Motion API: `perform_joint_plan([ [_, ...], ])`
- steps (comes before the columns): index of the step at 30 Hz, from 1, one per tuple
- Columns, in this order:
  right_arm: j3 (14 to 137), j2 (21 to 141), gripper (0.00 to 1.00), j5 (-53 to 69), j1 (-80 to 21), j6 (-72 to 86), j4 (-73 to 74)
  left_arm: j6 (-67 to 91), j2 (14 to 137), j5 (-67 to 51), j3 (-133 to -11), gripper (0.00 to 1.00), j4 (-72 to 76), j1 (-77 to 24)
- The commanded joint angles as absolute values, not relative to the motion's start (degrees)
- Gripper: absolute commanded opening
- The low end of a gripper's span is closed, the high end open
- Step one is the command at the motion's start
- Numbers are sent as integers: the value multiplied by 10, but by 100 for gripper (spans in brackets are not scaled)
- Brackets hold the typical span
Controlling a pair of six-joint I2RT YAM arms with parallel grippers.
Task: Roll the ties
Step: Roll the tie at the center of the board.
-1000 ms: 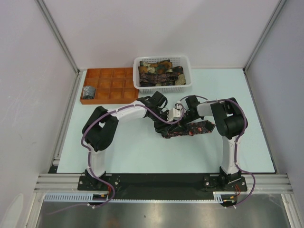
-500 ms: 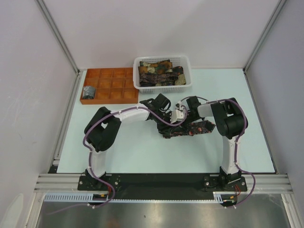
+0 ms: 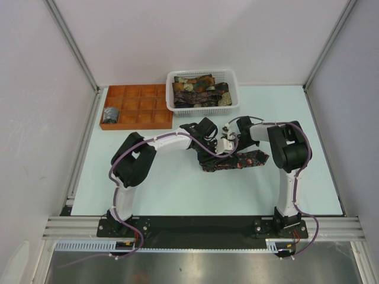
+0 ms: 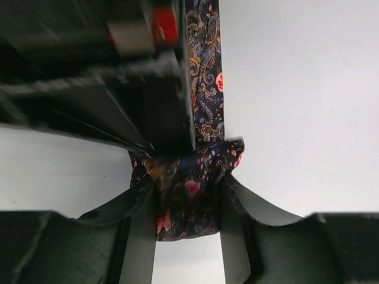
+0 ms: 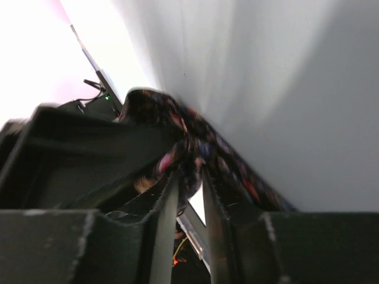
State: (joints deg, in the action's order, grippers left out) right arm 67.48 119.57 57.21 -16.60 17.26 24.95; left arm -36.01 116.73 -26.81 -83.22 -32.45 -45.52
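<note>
A dark tie (image 3: 240,160) with pink-red marks lies mid-table, one end wound into a small roll (image 4: 188,195). In the left wrist view my left gripper (image 4: 186,180) is shut on that roll, with both fingers (image 4: 142,236) against its sides. The flat strip (image 4: 204,65) runs away from it. From the opposite side my right gripper (image 5: 190,171) meets the roll. Its jaws stand a narrow gap apart, with tie fabric (image 5: 177,124) at the tips. From above, the left gripper (image 3: 208,142) and the right gripper (image 3: 228,141) nearly touch.
A white mesh basket (image 3: 232,80) holding several more ties (image 3: 198,89) stands just behind the grippers. An orange compartment tray (image 3: 139,97) sits at the back left with one rolled tie (image 3: 111,114) in a near-left cell. Metal frame posts edge the table.
My left gripper has moved right toward the right gripper and closed tighter on the roll. The right jaws, shut before, have parted slightly.
</note>
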Motion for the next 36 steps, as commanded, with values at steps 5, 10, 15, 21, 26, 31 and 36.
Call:
perform_joint_plan([
  [5,713,1155,31,568,-131,101,354,-386,1230,-235,-837,40,-364,-471],
  [10,714,1152,36,576,-131,112,342,-385,1233,-236,-843,40,-366,-471],
  [15,701,1134,39,608,-130,129,320,-387,1234,-232,-845,41,-366,-471],
  [21,695,1118,38,628,-110,130,337,-384,1237,-229,-853,42,-367,-471],
  [26,686,1115,40,613,-114,112,352,-387,1236,-234,-847,43,-366,-471],
  [31,665,1132,40,605,-147,134,305,-386,1230,-243,-838,44,-363,-471],
  [36,648,1136,32,594,-159,152,258,-387,1223,-243,-833,44,-359,-471],
])
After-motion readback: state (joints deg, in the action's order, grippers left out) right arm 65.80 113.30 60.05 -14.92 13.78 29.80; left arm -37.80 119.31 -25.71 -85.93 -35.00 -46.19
